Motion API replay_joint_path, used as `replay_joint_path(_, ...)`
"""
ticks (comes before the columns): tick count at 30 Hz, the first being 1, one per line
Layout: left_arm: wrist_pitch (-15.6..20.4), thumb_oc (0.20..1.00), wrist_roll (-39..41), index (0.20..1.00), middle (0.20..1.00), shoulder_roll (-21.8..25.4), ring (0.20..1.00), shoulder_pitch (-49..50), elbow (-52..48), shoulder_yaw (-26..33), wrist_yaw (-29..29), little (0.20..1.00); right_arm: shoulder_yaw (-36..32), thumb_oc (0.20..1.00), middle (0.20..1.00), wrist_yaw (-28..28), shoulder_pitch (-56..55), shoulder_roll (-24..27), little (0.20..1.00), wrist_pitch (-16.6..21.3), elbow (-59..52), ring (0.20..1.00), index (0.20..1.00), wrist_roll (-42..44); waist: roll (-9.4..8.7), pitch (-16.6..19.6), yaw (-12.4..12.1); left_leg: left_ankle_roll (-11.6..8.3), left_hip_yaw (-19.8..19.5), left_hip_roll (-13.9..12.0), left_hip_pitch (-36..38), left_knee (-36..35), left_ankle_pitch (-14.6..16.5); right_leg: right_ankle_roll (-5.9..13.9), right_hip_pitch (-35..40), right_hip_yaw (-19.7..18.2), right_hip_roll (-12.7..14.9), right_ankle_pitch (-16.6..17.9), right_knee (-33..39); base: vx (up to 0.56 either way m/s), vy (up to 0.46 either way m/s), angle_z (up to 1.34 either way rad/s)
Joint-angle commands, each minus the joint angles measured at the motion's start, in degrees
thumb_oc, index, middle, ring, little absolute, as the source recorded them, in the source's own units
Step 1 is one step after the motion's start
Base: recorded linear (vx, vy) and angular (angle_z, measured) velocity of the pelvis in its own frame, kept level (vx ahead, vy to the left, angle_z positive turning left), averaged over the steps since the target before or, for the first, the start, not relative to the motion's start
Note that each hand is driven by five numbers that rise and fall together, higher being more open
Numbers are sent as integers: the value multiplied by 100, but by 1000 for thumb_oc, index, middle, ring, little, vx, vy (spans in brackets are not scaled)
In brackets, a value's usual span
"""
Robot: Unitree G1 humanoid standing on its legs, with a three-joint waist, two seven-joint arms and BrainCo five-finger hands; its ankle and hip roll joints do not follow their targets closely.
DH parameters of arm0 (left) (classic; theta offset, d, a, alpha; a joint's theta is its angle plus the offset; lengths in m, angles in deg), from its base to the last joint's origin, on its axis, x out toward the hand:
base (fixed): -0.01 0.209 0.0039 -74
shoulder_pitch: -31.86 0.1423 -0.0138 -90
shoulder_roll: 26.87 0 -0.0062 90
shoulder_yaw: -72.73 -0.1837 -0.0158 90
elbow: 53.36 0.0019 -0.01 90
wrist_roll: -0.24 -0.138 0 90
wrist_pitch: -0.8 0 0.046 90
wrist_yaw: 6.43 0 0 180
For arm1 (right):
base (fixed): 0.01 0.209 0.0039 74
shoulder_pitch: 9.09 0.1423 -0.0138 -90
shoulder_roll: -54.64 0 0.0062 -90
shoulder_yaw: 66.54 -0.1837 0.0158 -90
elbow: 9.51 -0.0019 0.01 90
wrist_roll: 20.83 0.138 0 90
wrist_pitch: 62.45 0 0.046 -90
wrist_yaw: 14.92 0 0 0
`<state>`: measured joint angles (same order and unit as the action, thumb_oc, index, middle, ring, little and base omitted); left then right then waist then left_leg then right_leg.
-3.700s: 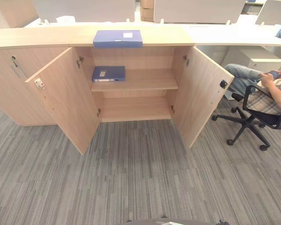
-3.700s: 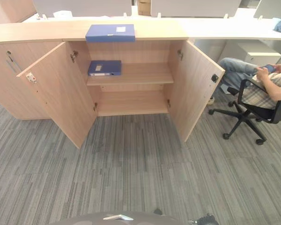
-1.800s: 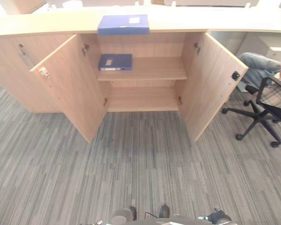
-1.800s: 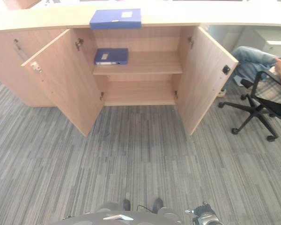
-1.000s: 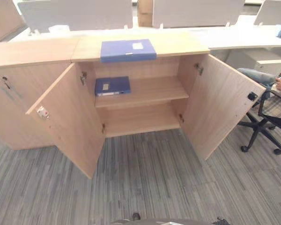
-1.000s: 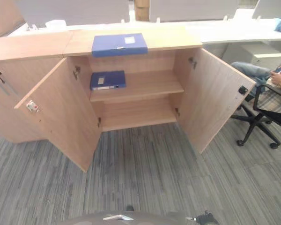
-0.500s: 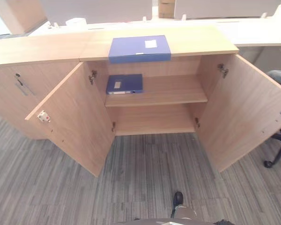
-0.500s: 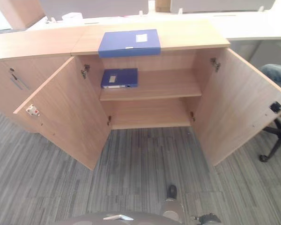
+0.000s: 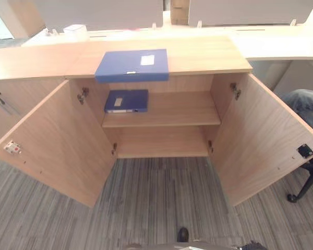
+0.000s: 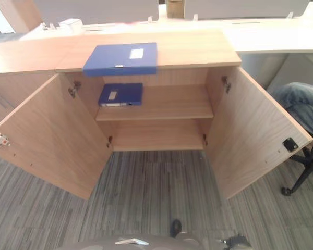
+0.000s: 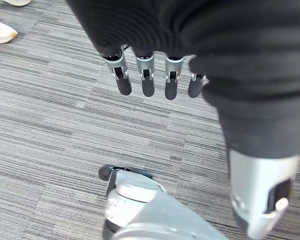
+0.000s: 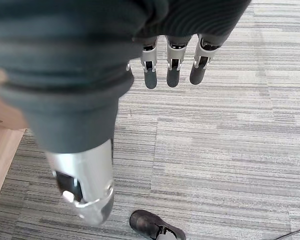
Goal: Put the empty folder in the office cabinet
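A blue folder lies flat on top of the wooden cabinet, above its open front. A second blue folder rests at the left of the upper shelf inside. Both cabinet doors stand wide open. My left hand hangs over grey carpet with straight fingers and holds nothing. My right hand hangs the same way, open and empty, above the carpet.
The left door and right door swing out toward me. The lower shelf is bare. A person's leg and a chair base sit at the right. A person's shoe shows on the carpet.
The camera has moved closer to the cabinet and shifted right, so the cabinet looks larger. The folders have not moved.
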<state>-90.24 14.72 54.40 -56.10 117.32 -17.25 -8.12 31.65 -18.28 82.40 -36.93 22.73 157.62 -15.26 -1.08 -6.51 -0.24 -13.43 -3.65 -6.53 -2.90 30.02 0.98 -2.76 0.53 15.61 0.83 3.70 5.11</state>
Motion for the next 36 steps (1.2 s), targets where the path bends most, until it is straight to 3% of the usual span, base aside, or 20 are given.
replay_joint_path(1, 12, 1000, 48, 1000, 1000, 338, 1000, -93, -79, -96, -117, 1000, 74, 1000, 1000, -162, 269, 278, 1000, 20, 283, 1000, 1000, -26, -181, -511, 24, 722, 420, 100, -408, -89, -332, 509, 294, -131, 383, -589, -201, 118, -106, -10)
replay_joint_path(4, 35, 1000, 41, 1000, 1000, 318, 1000, -93, -75, -128, -125, 1000, 76, 1000, 1000, -189, 301, 329, 1000, 19, 334, 1000, 1000, -23, -207, -532, -57, 793, 550, 65, -647, -1098, 34, 628, 397, -149, 430, -642, -134, 147, -2, -3)
replay_joint_path(5, 36, 1000, 41, 1000, 1000, 317, 1000, -91, -75, -129, -125, 1000, 77, 1000, 1000, -189, 300, 330, 1000, 20, 334, 1000, 1000, -23, -213, -541, -66, 795, 564, 71, -615, -1126, 29, 631, 412, -158, 438, -646, -131, 127, 57, -14)
replay_joint_path(6, 46, 1000, 31, 1000, 1000, 304, 1000, -83, -54, -146, -123, 1000, 76, 1000, 1000, -192, 301, 341, 1000, 21, 349, 1000, 1000, -33, -154, -515, -102, 753, 489, 31, -693, -1633, -117, 669, 435, -172, 400, -678, -100, 221, 116, -15)
replay_joint_path(7, 56, 1000, 48, 1000, 1000, 277, 1000, -72, -28, -161, -128, 1000, 65, 1000, 1000, -210, 301, 353, 1000, 33, 354, 1000, 1000, -59, -5, -476, -196, 633, 295, -82, -792, -2652, -695, 713, 601, -224, 298, -785, -37, 220, 113, -15)
replay_joint_path(8, 56, 1000, 48, 1000, 1000, 275, 1000, -71, -28, -162, -129, 1000, 65, 1000, 1000, -210, 299, 354, 1000, 33, 354, 1000, 1000, -59, -10, -491, -200, 630, 304, -79, -739, -2714, -725, 712, 623, -227, 304, -791, -36, 284, 143, -5)
replay_joint_path(9, 84, 1000, 24, 1000, 1000, 245, 1000, -102, -9, -208, -168, 1000, -8, 1000, 1000, -247, 292, 358, 1000, 56, 361, 1000, 1000, -52, 48, -508, -222, 469, 416, -174, -920, -3197, -1068, 768, 835, -218, 312, -917, -11, 216, 111, 11)
replay_joint_path(10, 76, 1000, 10, 1000, 1000, 228, 1000, -77, 11, -182, -143, 1000, -14, 1000, 1000, -231, 284, 337, 1000, 53, 370, 1000, 1000, -57, 87, -460, -225, 466, 451, -188, -826, -3302, -1098, 796, 885, -262, 284, -935, -11, 292, 157, 8)
replay_joint_path(14, 84, 1000, -66, 1000, 1000, 164, 1000, 53, 35, -131, -162, 1000, -20, 1000, 1000, -196, 206, 241, 1000, 16, 445, 1000, 1000, -218, 176, -247, -272, 494, 480, -73, -525, -3376, -970, 898, 976, -360, 411, -955, -11, 236, 198, -51)
replay_joint_path(22, 111, 1000, -127, 1000, 1000, 308, 1000, 7, 17, -121, -205, 1000, -27, 1000, 1000, -130, 250, 76, 1000, -25, 443, 1000, 1000, -263, 39, -14, -233, 845, 752, 406, -248, -3388, -549, 1256, 849, -502, 1039, -746, -53, 132, 196, -23)
replay_joint_path(28, 107, 1000, -187, 1000, 1000, 406, 1000, -30, 33, -75, -246, 1000, -75, 1000, 1000, -85, 237, -1, 1000, -22, 373, 1000, 1000, -251, -43, 44, -223, 1089, 829, 722, -106, -3411, -300, 1460, 566, -609, 1483, -642, -660, 90, 205, 2)
replay_joint_path(30, 95, 1000, -195, 1000, 1000, 433, 1000, -64, 52, -46, -250, 1000, -178, 1000, 1000, -100, 272, 9, 1000, -24, 339, 1000, 1000, -189, -5, -39, -183, 1193, 880, 865, 63, -3502, -206, 1536, 229, -540, 1771, -252, -1326, 53, 226, -15)
replay_joint_path(32, 101, 1000, -189, 1000, 1000, 457, 1000, -87, 33, -67, -248, 1000, -221, 1000, 1000, -137, 275, -1, 1000, -14, 315, 1000, 1000, -113, -12, -120, -155, 1206, 932, 863, 147, -3502, -93, 1436, -41, -327, 1942, 76, -1564, 33, 112, -21)
replay_joint_path(34, 113, 1000, -141, 1000, 1000, 462, 1000, -97, 2, -78, -239, 1000, -251, 1000, 1000, -163, 303, -2, 1000, -2, 323, 1000, 1000, -28, 23, -171, -99, 1190, 967, 788, 179, -3502, -59, 1325, -253, -120, 1830, 57, -1374, 25, 32, -13)
replay_joint_path(36, 121, 1000, -104, 1000, 1000, 465, 1000, -119, -32, -108, -217, 1000, -246, 1000, 1000, -176, 352, 32, 1000, 14, 343, 1000, 1000, -17, 56, -261, 8, 1198, 960, 756, 234, -3502, -46, 1239, -413, -136, 1476, -68, -1082, 22, 1, -12)
